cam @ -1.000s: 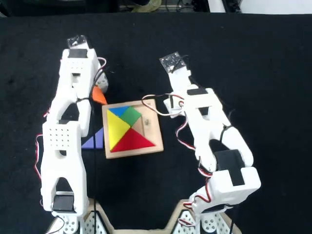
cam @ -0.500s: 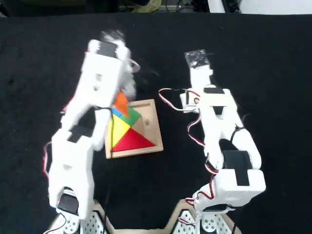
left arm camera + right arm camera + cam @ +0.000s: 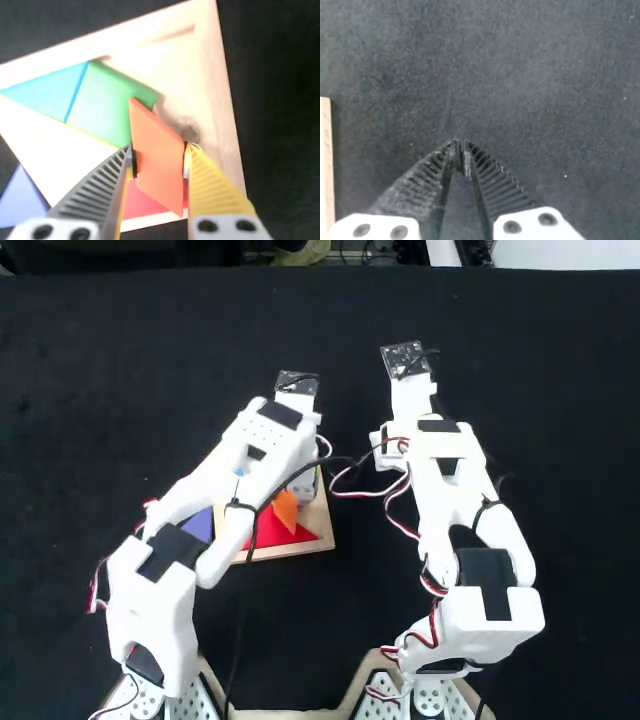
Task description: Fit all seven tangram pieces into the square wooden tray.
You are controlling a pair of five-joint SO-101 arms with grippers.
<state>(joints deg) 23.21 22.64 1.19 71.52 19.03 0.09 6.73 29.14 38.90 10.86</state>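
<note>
Orange piece (image 3: pixel 286 511) hangs over the wooden tray (image 3: pixel 305 543) in the high view. Left wrist view: the left gripper (image 3: pixel 158 149) clamps it (tilted) beside the green piece (image 3: pixel 107 107). Right wrist view: the right gripper (image 3: pixel 460 149) is pinched empty above black cloth (image 3: pixel 530 60).

The left arm (image 3: pixel 240 475) is extended diagonally over the square wooden tray (image 3: pixel 300 546). An orange piece (image 3: pixel 285 510) is seen beneath it, above the red piece (image 3: pixel 290 533). A purple piece (image 3: pixel 198 523) lies just beside the tray. The right arm (image 3: pixel 440 470) is positioned alongside, apart from the tray.
</note>
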